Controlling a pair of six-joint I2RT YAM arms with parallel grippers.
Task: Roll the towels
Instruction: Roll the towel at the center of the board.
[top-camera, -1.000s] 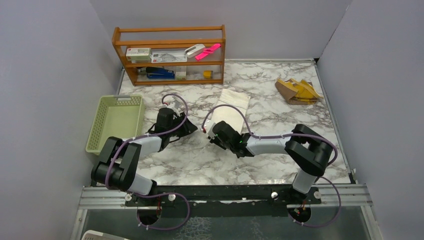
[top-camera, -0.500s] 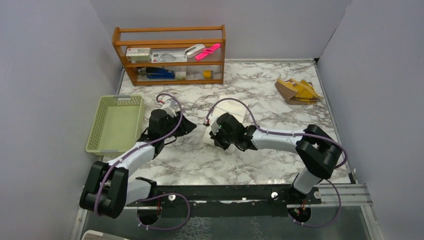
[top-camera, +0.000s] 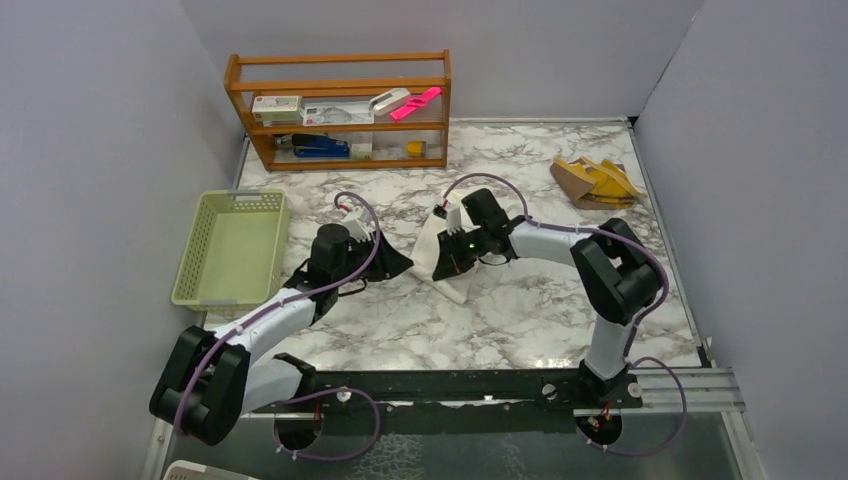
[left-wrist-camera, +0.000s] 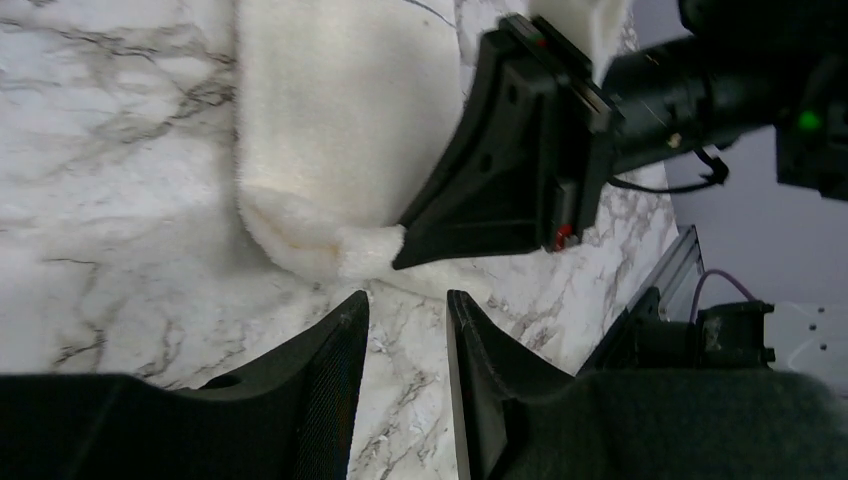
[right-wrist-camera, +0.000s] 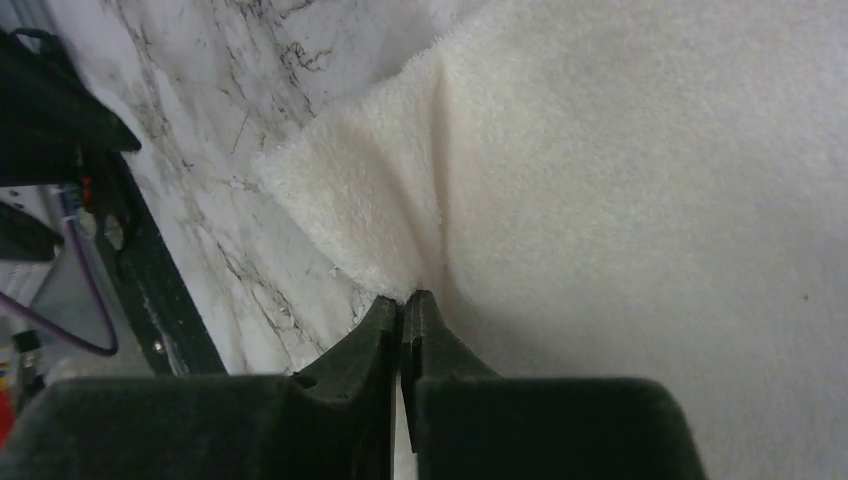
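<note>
White towel (top-camera: 452, 287) lies near the middle of the marble table (top-camera: 520, 320) in the top view. The right gripper (top-camera: 447, 255) is on it and the left gripper (top-camera: 402, 266) is just beside it. The mustard-yellow towel (top-camera: 594, 182) sits well apart, at the far right corner.

In the left wrist view, the left fingers (left-wrist-camera: 335, 350) stand parted near the white towel's corner, with only bare marble between them.

In the right wrist view, the right fingers (right-wrist-camera: 360, 345) are clenched together on a fold at the white towel's edge.
</note>
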